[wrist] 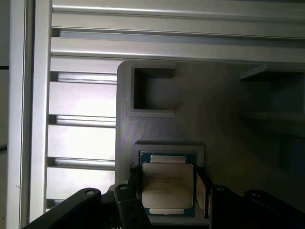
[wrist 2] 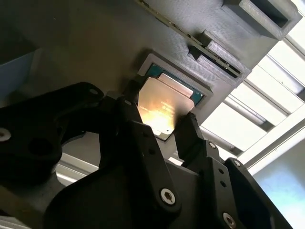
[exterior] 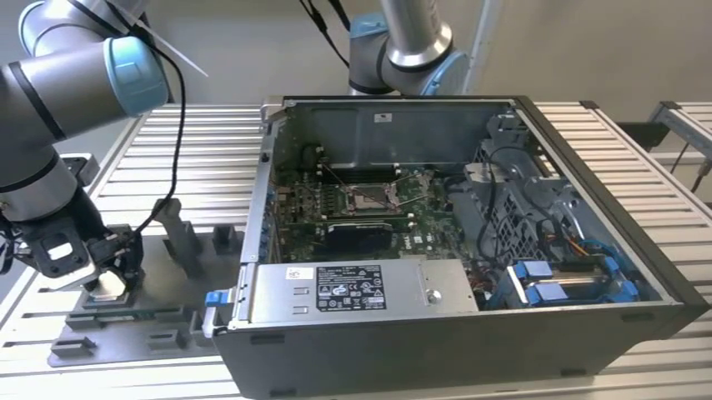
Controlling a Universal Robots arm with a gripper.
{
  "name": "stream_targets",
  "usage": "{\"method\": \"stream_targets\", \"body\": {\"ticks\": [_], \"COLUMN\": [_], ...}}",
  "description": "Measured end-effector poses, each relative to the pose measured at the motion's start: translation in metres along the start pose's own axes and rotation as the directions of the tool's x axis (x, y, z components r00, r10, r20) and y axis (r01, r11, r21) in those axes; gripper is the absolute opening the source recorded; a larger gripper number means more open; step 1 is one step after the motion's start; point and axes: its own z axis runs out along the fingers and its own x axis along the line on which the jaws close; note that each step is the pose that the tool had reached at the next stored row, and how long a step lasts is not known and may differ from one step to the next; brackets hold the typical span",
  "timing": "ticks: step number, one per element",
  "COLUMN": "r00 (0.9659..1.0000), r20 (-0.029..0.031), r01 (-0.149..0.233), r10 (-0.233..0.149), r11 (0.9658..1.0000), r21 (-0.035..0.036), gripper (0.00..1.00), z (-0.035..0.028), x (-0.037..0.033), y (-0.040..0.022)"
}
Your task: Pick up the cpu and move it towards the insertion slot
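Observation:
The cpu (wrist: 167, 185) is a small square chip with a silvery top on a green board. It sits in a shallow recess of the grey plastic fixture (wrist: 224, 109). In both wrist views my gripper (wrist: 167, 187) straddles it, and the black fingers (wrist: 135, 177) press against two opposite edges of the chip (wrist 2: 161, 106). In the exterior view the gripper (exterior: 106, 282) is low over the fixture (exterior: 167, 312) at the exterior view's left, outside the computer case. The insertion slot (exterior: 368, 196), a shiny metal-framed socket, lies on the motherboard inside the open case.
The open computer case (exterior: 601, 250) stands on a ribbed aluminium table (exterior: 212, 133), its wall between the fixture and the socket. A power supply (exterior: 345, 287) fills the case's near side. Cables and blue drive parts (exterior: 556, 279) crowd the right. Upright grey blocks (exterior: 183, 237) rise from the fixture.

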Motion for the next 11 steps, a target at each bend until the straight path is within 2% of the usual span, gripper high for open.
{"method": "stream_targets", "body": {"ticks": [2, 11], "r00": [1.0000, 1.0000], "r20": [-0.0004, -0.0030], "r01": [-0.002, -0.004], "r10": [0.002, 0.004], "r11": [1.0000, 1.0000], "r21": [-0.0001, -0.0001], "gripper": [0.00, 0.00], "z": [-0.0058, -0.0448], "x": [0.0000, -0.0005], "y": [0.0002, 0.0017]}}
